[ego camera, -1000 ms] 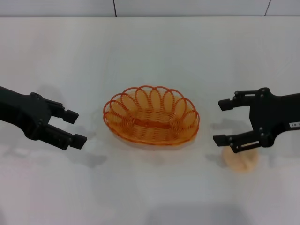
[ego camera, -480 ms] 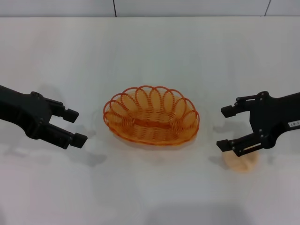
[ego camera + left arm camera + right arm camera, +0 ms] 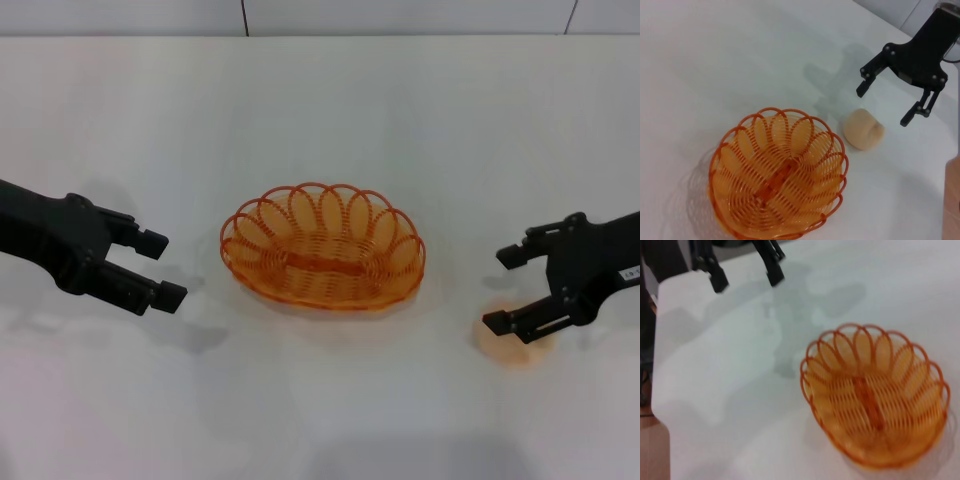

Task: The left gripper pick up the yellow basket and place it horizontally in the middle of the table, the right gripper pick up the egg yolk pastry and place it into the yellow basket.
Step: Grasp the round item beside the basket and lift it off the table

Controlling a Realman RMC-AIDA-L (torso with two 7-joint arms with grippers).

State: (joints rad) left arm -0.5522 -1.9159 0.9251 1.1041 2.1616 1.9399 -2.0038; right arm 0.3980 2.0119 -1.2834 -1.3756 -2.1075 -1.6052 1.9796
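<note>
The yellow basket lies lengthwise across the middle of the white table, empty; it also shows in the left wrist view and the right wrist view. The egg yolk pastry sits on the table to the basket's right, partly hidden under my right gripper, which is open and hovers just above it. The left wrist view shows the pastry beside the open right gripper. My left gripper is open and empty, left of the basket and apart from it.
The table's far edge meets a wall at the back. The left gripper's fingers show far off in the right wrist view, near the table's edge.
My right gripper has moved to the right and down, coming over the pastry. The left gripper, basket and pastry have stayed in place.
</note>
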